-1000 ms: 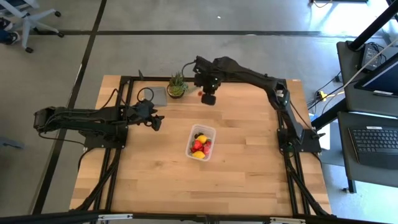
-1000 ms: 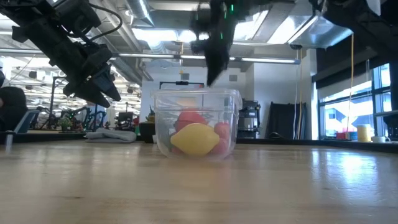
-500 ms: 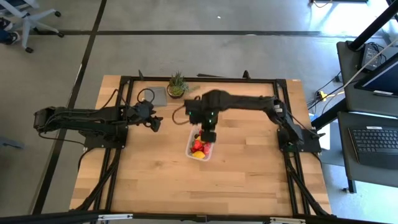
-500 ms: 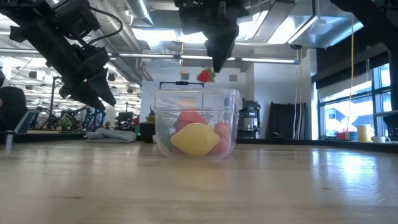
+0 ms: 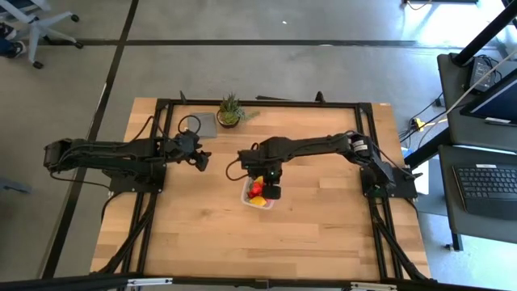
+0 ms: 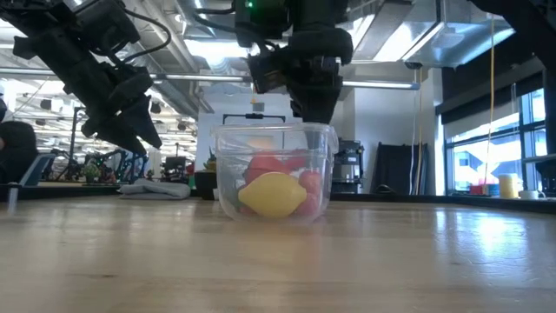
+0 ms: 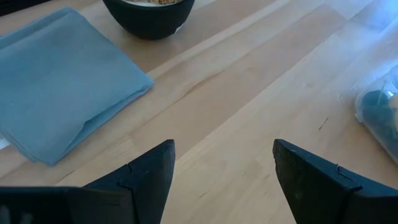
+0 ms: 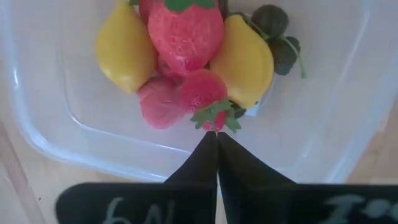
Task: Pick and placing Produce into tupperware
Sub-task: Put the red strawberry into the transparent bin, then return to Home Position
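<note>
The clear tupperware tub (image 5: 252, 196) (image 6: 276, 169) stands on its base mid-table. It holds two yellow lemons (image 8: 245, 59), red strawberries (image 8: 185, 28) and dark berries (image 8: 272, 20). My right gripper (image 5: 272, 191) (image 8: 216, 140) hangs over the tub's mouth, pointing down, shut on a small red strawberry (image 8: 200, 92). To the tub's left, my left gripper (image 5: 202, 159) (image 7: 222, 163) hovers above the table, open and touching nothing. My right gripper pinches the small strawberry by its green leafy top (image 8: 214, 118), only at the free ends of the two fingers. It comes from above, pointing down. The berry hangs below the tips, against the fruit piled in the tub.
A green spiky potted plant (image 5: 230, 111) and a flat grey-blue square piece (image 5: 200, 124) (image 7: 62, 81) sit near the table's far edge. The plant's dark pot (image 7: 149, 12) stands beside that piece. Bare wood lies around the tub on the near and right sides.
My right gripper has come from beside the plant at the far edge toward the near edge, carrying the small strawberry over the tub. It has then moved down until the berry is inside the tub. The tub itself has stayed in place.
</note>
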